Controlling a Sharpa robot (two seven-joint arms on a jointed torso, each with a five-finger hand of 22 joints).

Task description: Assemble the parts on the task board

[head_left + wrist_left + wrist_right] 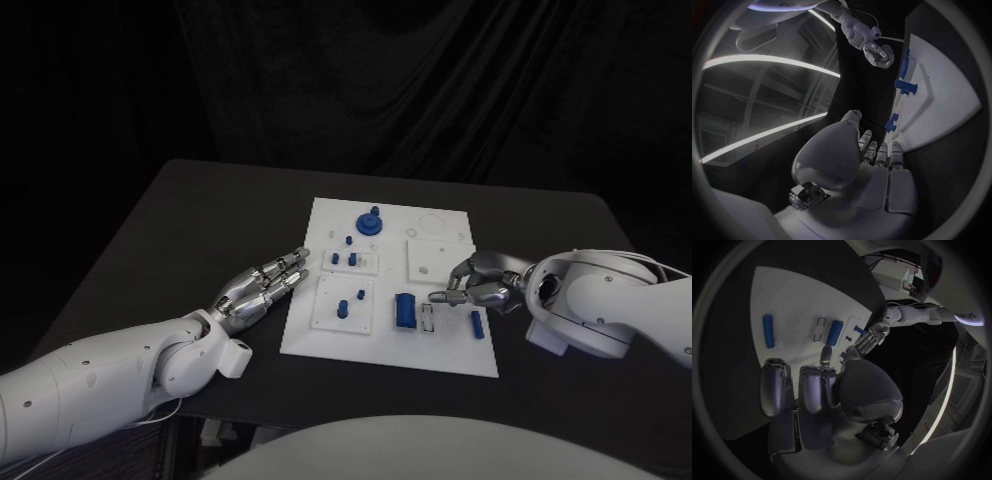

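White board (pixel 387 345) sits mid-table on the black table (pixel 173 230), long side running 12 to 6 o'clock. On it, small blue parts: a round knob piece (pixel 371 222) near the 12 o'clock end, two short pegs (pixel 343 259) standing in a small white block just below it toward 6, two more pegs (pixel 348 301) in a second block further toward 6. At 3 o'clock of that block a thick blue cylinder (pixel 407 311) lies flat, and a thin blue bar (pixel 476 322) lies near the board's 3 o'clock edge. A square white plate (pixel 437 259) with holes sits at the 2 o'clock part of the board.

Right hand (pixel 483 283) is at the board's 3 o'clock edge, over the board between the square plate and the thin bar; fingers curled in, tips close together, nothing visibly in them. Right wrist view: fingers (pixel 811 390) bent side by side above the board (pixel 786 295), bar (pixel 768 331) and cylinder (pixel 835 332) lie apart from them.

Left hand (pixel 264 287) is at the board's 9 o'clock edge, just beside it, fingers straight and slightly spread, holding nothing; tips point toward 2 o'clock. Left wrist view: fingers (pixel 879 152) extended next to the board edge (pixel 942 95).
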